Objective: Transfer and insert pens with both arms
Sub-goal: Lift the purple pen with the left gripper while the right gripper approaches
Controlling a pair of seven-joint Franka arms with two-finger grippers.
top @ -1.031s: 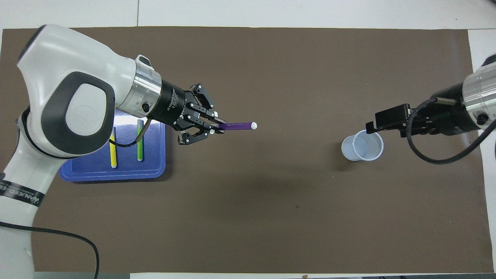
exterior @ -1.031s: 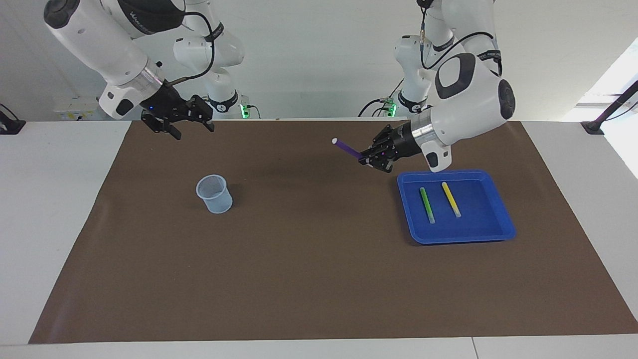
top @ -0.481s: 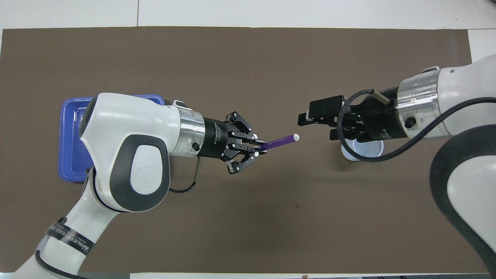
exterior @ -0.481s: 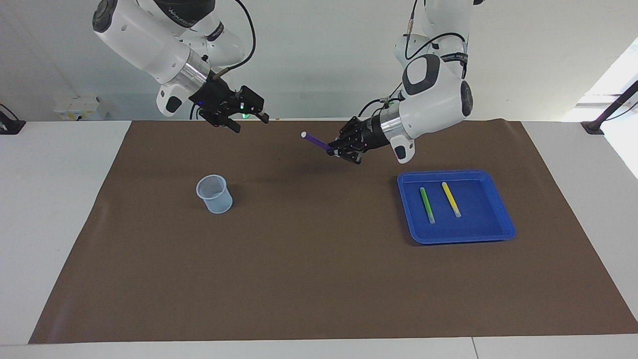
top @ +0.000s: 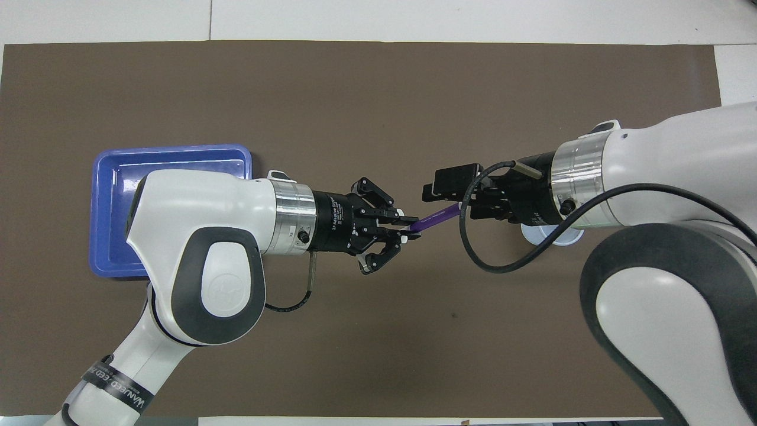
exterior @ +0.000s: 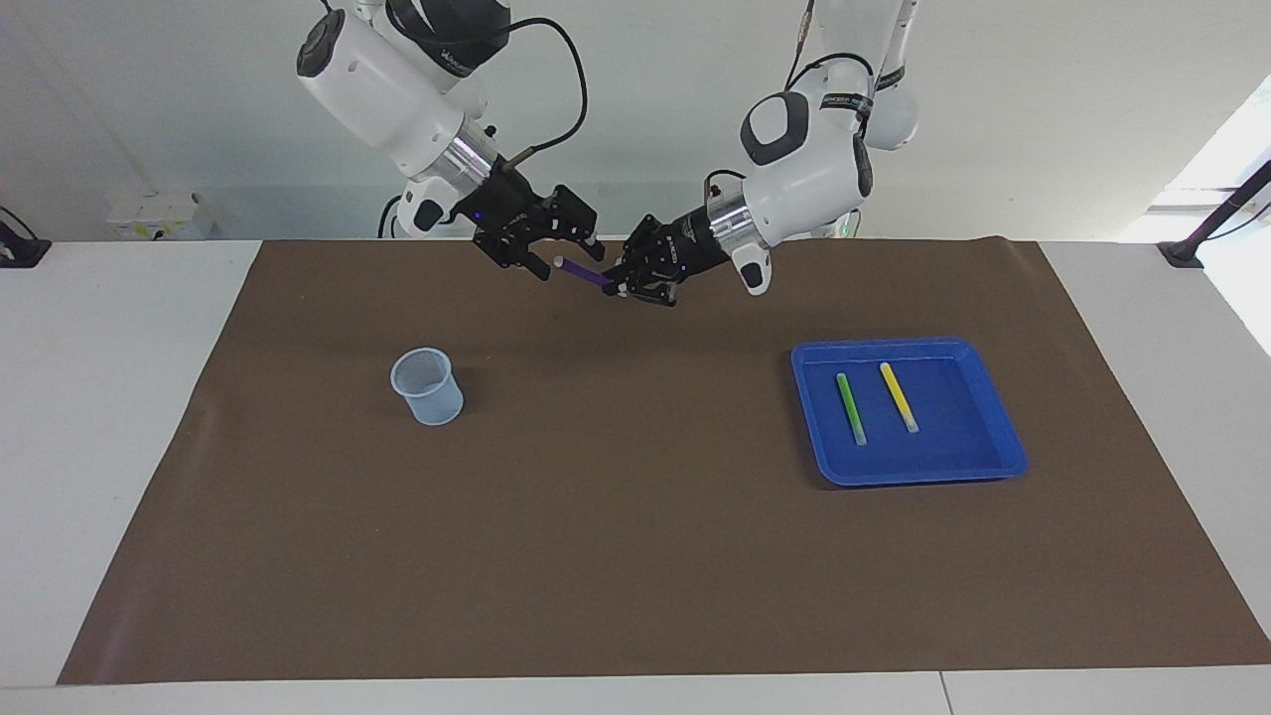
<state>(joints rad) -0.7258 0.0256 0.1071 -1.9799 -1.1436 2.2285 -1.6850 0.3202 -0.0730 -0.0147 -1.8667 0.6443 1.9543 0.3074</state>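
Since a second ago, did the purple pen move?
Yes. The purple pen, held by the left gripper, moved away from the blue tray toward the right gripper.

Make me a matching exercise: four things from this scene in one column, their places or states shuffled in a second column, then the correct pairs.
Things
1. purple pen
2. green pen
3. clear cup
4. right claw

Places or states
A. standing on the brown mat toward the right arm's end
B. lying in the blue tray beside the yellow pen
C. open, at the purple pen's pale tip
D. gripped in the shut left claw above the mat

Pairs: 1-D, 2-B, 3-A, 4-C
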